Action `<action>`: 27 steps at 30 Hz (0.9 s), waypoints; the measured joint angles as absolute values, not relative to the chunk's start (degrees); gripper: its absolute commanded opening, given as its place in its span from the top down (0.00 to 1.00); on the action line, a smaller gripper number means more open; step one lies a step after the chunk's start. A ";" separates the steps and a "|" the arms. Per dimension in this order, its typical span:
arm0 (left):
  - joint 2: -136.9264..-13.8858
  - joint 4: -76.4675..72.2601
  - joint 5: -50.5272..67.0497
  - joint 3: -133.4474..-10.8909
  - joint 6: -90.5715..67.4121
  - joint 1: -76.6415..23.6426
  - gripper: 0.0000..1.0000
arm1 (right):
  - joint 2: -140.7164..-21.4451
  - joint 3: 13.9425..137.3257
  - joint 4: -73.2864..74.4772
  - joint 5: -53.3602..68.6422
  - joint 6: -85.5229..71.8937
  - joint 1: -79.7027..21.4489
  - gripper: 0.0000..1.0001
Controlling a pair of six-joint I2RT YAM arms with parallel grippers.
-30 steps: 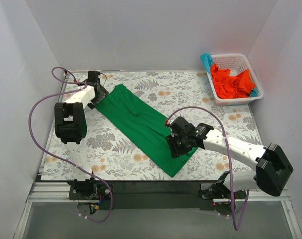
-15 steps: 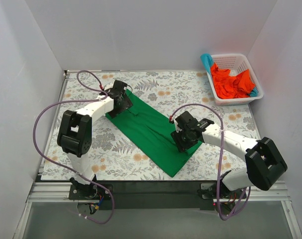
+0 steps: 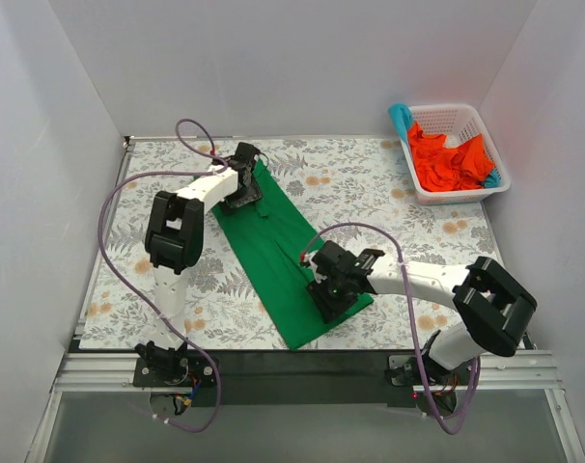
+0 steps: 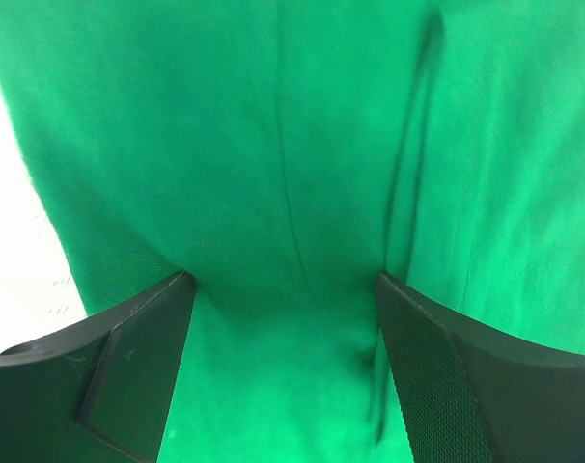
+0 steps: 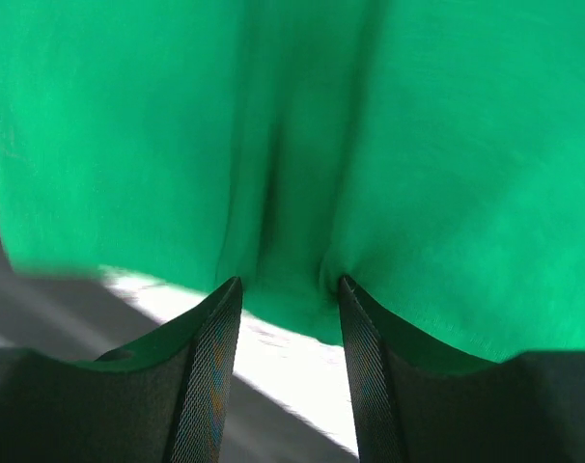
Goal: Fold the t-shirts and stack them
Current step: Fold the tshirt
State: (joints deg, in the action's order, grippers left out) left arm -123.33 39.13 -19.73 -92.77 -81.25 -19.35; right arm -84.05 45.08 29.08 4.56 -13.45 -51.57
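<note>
Lying as 1 long strip on the tabletop [image 3: 370,183], the green t-shirt [image 3: 278,246] looks half-folded. The right gripper [image 5: 288,282] is part open at its near hem, while the left gripper [image 4: 283,285] straddles the far end, clamp unclear. The orange and teal t-shirts [image 3: 447,159] wait in the basket [image 3: 466,196].

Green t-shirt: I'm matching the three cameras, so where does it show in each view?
Top external: the green t-shirt lies as a diagonal strip left of centre, between both arms.
Left wrist: it fills almost the whole picture, above the left gripper.
Right wrist: it fills the upper part, its edge at the right gripper.
Shared landmark: the pale table showing beside the shirt's edge.
</note>
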 measured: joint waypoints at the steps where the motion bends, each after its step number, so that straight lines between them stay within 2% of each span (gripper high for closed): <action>1: -125.78 40.45 -20.14 -96.42 -80.18 -19.33 0.24 | -84.97 45.87 28.77 5.67 -14.55 -53.71 0.49; 5: -135.24 45.34 -20.62 -111.96 -75.83 -19.38 0.22 | -90.85 51.22 27.24 9.72 -17.61 -60.36 0.49; 8: -138.96 46.37 -20.25 -118.26 -73.23 -19.49 0.22 | -95.90 56.29 26.39 11.73 -18.59 -62.70 0.49; 17: -142.32 44.03 -17.56 -123.74 -68.88 -19.51 0.20 | -102.30 63.24 26.87 14.28 -19.81 -63.29 0.49; 27: -141.73 36.38 -12.40 -122.91 -71.55 -19.51 0.13 | -100.77 64.82 30.87 9.69 -19.88 -63.11 0.44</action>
